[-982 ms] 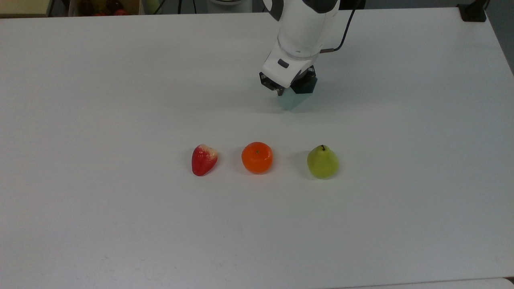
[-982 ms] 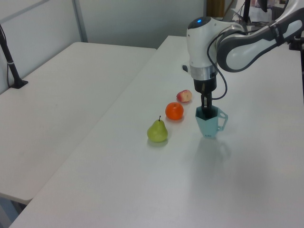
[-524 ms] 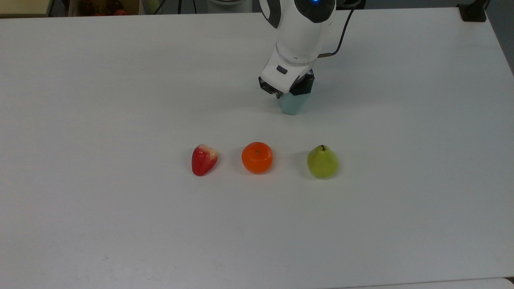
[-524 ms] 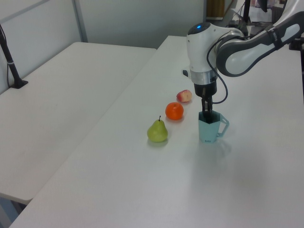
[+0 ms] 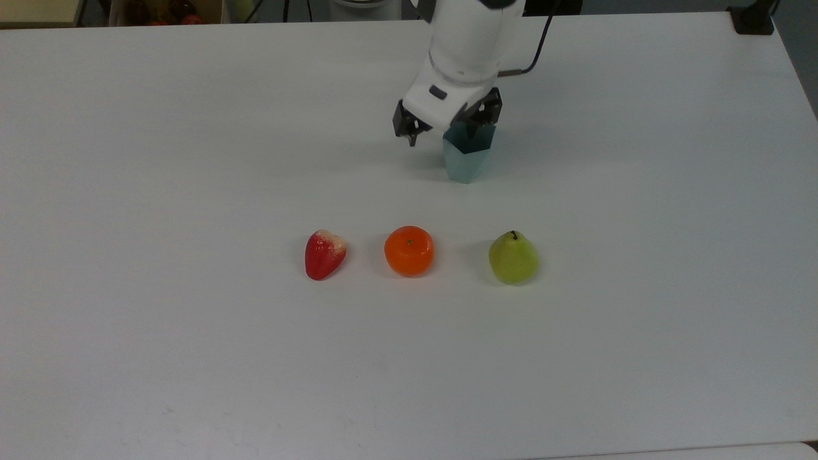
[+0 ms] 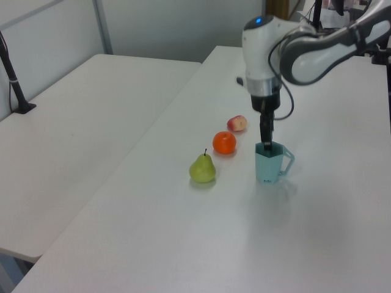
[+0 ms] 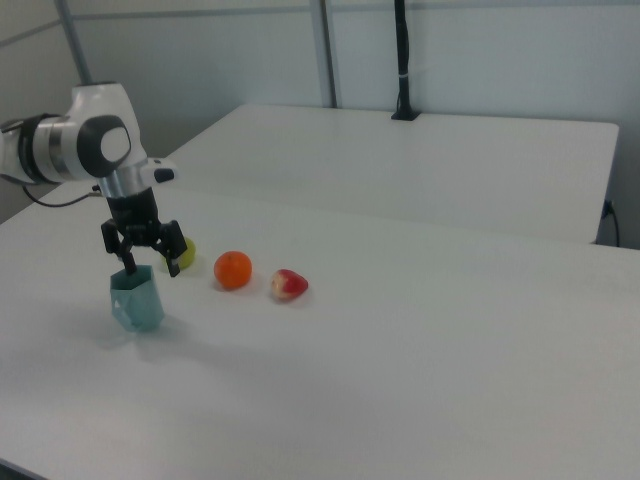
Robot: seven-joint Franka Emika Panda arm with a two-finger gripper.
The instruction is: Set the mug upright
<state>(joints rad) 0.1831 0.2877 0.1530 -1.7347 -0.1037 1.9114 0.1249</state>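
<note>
The pale blue faceted mug (image 5: 465, 163) stands upright on the white table (image 5: 192, 128), its opening facing up. In the left view the mug (image 6: 267, 168) shows its handle on the left view's right side. My gripper (image 5: 444, 131) hangs just above the rim and is open, its fingers spread wide. One finger reaches over the mug's opening and the other hangs outside it toward the top view's left. The right view shows the gripper (image 7: 147, 262) spread over the mug (image 7: 138, 305), holding nothing.
A row of toy fruit lies nearer the top view's bottom: a strawberry (image 5: 324, 254), an orange (image 5: 409, 250) and a pear (image 5: 513, 258). A black clamp base (image 5: 751, 19) sits at the table's far right corner. A second table (image 6: 79, 122) adjoins at the left view's left.
The mug went from tilted in the shut gripper to standing upright on the table. The gripper then opened, let go of it, and rose slightly.
</note>
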